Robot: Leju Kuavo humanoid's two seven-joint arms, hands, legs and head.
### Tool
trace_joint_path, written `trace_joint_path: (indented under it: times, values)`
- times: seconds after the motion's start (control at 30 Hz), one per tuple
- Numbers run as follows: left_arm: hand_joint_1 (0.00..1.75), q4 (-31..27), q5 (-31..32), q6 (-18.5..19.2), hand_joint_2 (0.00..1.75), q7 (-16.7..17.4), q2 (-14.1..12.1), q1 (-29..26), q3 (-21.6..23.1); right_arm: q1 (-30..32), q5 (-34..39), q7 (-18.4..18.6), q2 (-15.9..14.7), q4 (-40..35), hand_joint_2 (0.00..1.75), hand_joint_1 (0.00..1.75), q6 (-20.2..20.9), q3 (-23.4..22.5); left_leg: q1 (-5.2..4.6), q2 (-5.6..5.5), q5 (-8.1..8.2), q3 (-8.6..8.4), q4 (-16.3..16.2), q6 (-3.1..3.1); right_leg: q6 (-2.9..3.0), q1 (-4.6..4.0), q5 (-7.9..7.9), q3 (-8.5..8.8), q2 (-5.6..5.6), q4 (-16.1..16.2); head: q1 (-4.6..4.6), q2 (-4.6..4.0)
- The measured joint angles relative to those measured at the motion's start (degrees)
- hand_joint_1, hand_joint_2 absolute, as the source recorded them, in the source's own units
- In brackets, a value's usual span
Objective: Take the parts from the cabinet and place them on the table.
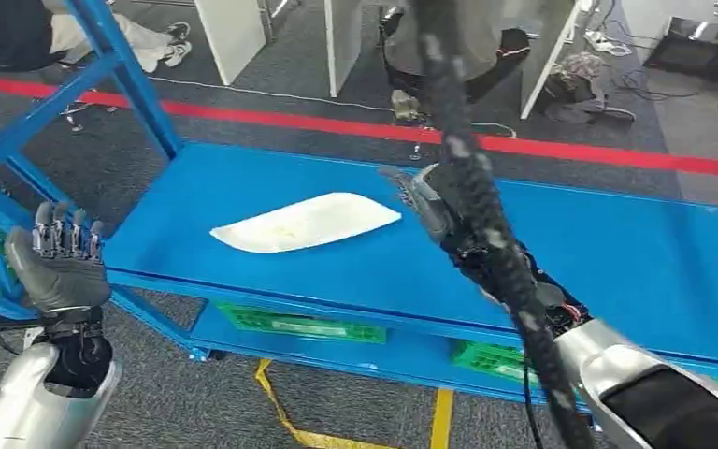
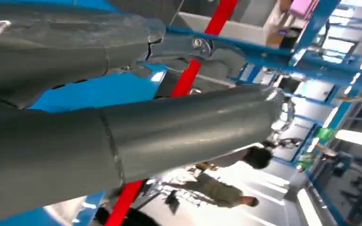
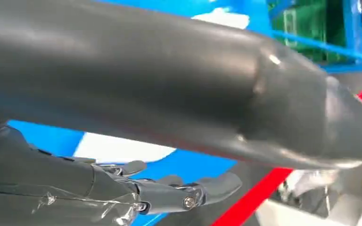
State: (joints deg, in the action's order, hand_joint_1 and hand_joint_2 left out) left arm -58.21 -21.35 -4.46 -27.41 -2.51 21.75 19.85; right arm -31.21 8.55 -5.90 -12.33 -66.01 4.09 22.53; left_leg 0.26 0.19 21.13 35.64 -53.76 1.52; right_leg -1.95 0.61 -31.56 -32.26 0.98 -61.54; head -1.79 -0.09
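A flat white part [image 1: 307,223], smooth and matte, with a rounded, leaf-like outline that tapers toward one end, lies on the glossy blue surface [image 1: 617,253]. The surface is a broad painted metal sheet with a raised lip along its near edge, carried by a blue tubular frame [image 1: 117,56] whose diagonal braces rise at the left.

The right hand [image 1: 421,198] reaches over the surface just beside the wider end of the white part, its grey fingers stretched out straight and slightly apart, holding nothing. In the right wrist view the same hand [image 3: 169,188] shows slim dark fingers with small metal pivots, extended over the blue sheet with the white part [image 3: 122,148] close behind them; whether a fingertip touches the part cannot be told. A thick braided black cable [image 1: 486,224] hangs in front of the right arm.

The left hand [image 1: 61,262] is raised off the left end of the surface, well apart from the part, its ribbed grey fingers upright and close together with nothing in them.

Green slotted plastic crates [image 1: 304,325] sit on the lower blue shelf [image 1: 402,355]. Beyond the surface a red stripe [image 1: 617,154] crosses the grey carpeted floor.
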Motion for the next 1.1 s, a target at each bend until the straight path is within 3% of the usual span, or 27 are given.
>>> trace_joint_path:
  times: [0.07, 0.1, 0.13, 0.17, 0.23, 0.3, 0.33, 0.37, 0.67, 0.7, 1.1]
  values:
    - [0.00, -0.28, -0.02, 0.07, 0.00, 0.09, 0.11, -0.53, 0.37, 0.37, 0.00, 0.07, 0.00, 0.28, 0.00, 0.00, -0.06, -0.02, -0.02, -1.51, 0.11, -0.06, -0.03, 0.20, -0.29, -0.02, -3.72, -5.35, -0.82, -10.38, 0.98, 0.00]
    - [0.00, -0.31, -0.02, 0.07, 0.00, 0.15, 0.13, -0.82, 0.39, 0.56, 0.00, 0.07, -0.02, 0.46, 0.00, 0.00, -0.09, -0.02, -0.04, -1.89, 0.16, -0.12, -0.09, 0.23, -0.32, -0.03, -3.83, -6.98, -0.84, -12.74, 1.27, 0.00]
    - [0.00, -0.35, -0.02, 0.07, 0.00, 0.35, 0.13, -1.03, 0.41, 0.65, 0.00, 0.09, -0.02, 0.63, 0.00, 0.00, -0.09, -0.02, -0.04, -2.37, 0.28, -0.23, -0.15, 0.27, -0.29, -0.02, -2.34, -7.22, -0.83, -12.03, 1.53, 0.00]
    - [0.00, -0.50, -0.02, 0.07, 0.00, 0.57, 0.13, -1.12, 0.44, 0.61, 0.04, 0.09, -0.02, 0.74, 0.00, 0.00, -0.09, 0.00, -0.01, -2.95, 0.42, -0.39, -0.28, 0.23, -0.18, 0.02, 0.37, -6.07, -0.83, -8.58, 1.90, 0.00]
    - [0.00, -0.83, -0.04, 0.00, 0.00, 0.68, 0.13, -1.09, 0.50, 0.34, 0.15, 0.17, -0.02, 0.76, 0.00, 0.00, -0.09, -0.04, 0.04, -3.74, 0.94, -0.74, -0.73, -0.20, 0.14, 0.03, 7.00, -1.84, -1.15, 2.43, 2.62, 0.00]
    - [0.00, -0.92, -0.11, -0.22, 0.00, 0.88, 0.11, -1.02, 0.52, 0.20, 0.17, 0.48, -0.02, 0.87, 0.00, 0.00, -0.09, 0.00, -0.30, -4.16, 1.08, -0.28, -1.15, -0.61, 0.41, -0.09, 6.86, -0.49, -1.90, 6.15, 2.71, 0.00]
    - [0.00, -1.05, -0.13, -0.24, 0.00, 0.94, 0.09, -1.07, 0.55, 0.26, 0.17, 0.59, -0.02, 0.94, 0.00, 0.00, -0.09, 0.00, -0.28, -4.17, 1.05, 0.19, -1.23, -0.72, 0.85, -0.02, 6.64, -0.03, -1.92, 6.36, 2.62, 0.00]
    - [0.00, -1.09, -0.15, -0.28, 0.00, 0.92, -0.04, -1.11, 0.57, 0.37, 0.15, 0.70, -0.02, 0.96, 0.00, 0.00, -0.09, 0.00, -0.35, -4.12, 1.01, 0.33, -1.23, -0.42, 0.75, -0.07, 6.75, -0.20, -2.01, 6.52, 2.29, 0.00]
    - [0.00, -1.68, -0.28, -0.42, 0.00, 0.92, -0.46, -0.91, 0.57, -1.66, -3.89, 2.23, -0.65, 2.73, 0.00, 0.00, 2.95, 0.11, -0.24, -3.59, 0.82, -0.36, -0.41, -0.93, 1.38, -0.25, 6.82, -0.16, -2.60, 6.52, 1.27, 0.00]
    - [0.00, -1.70, -0.28, -0.42, 0.00, 0.92, -0.48, -0.90, 0.57, -1.93, -4.24, 2.30, -0.72, 2.95, 1.75, 0.00, 3.15, 0.13, -0.24, -3.59, 0.80, -0.36, -0.38, -1.03, 1.39, -0.25, 6.81, -0.16, -2.59, 6.52, 1.24, 0.00]
    - [0.00, -2.23, -0.31, -1.40, 0.00, 1.01, -1.05, -0.81, 0.57, -8.32, -17.97, 5.31, -2.56, 7.52, 1.75, 0.00, 9.57, 3.06, -0.30, -3.61, 0.78, -0.34, -0.37, -1.09, 1.42, -0.18, 6.79, -0.07, -2.53, 6.59, 1.35, 0.00]
